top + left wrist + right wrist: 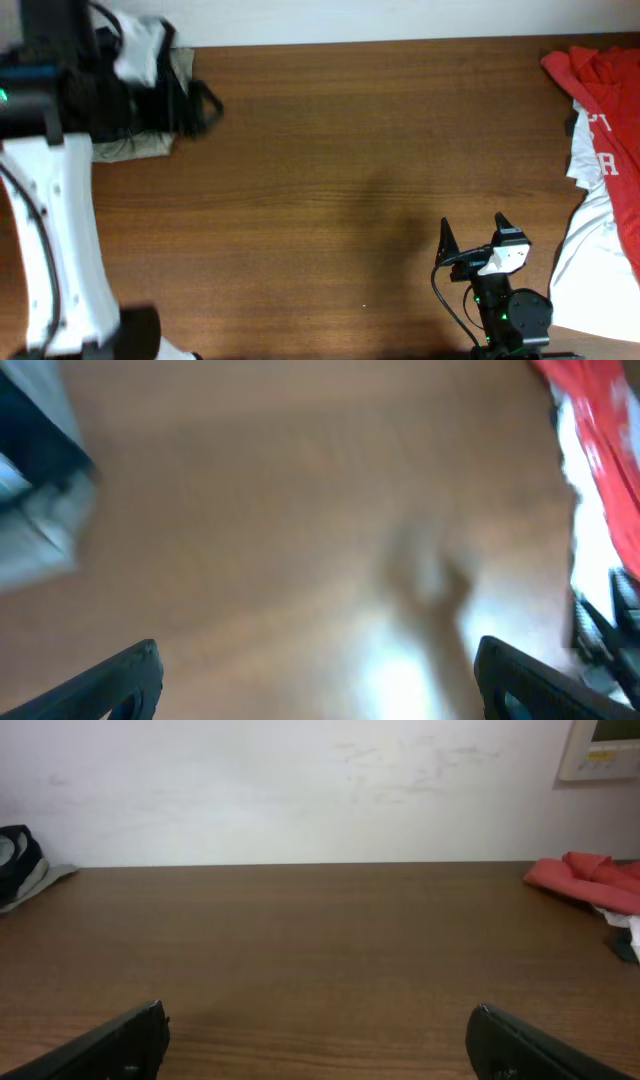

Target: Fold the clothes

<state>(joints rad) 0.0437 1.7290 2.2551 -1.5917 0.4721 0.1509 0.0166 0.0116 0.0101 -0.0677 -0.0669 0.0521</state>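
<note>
The black shorts (pixel 185 105) lie in a pile at the table's far left, on top of khaki cloth (pixel 135 148). The pile also shows in the right wrist view (pixel 15 860) and, blurred, in the left wrist view (pixel 35 450). A red shirt (pixel 605 90) and a white shirt (pixel 600 260) lie at the right edge. My left arm (pixel 50 200) reaches over the pile. Its gripper (pixel 318 665) is open and empty, raised above bare table. My right gripper (pixel 472 235) is open and empty, low over the table's front right (pixel 318 1020).
The wooden table (pixel 340 150) lies between the two heaps. A white wall (pixel 300 780) runs along its far edge. The red shirt (pixel 585 880) is at the right in the right wrist view.
</note>
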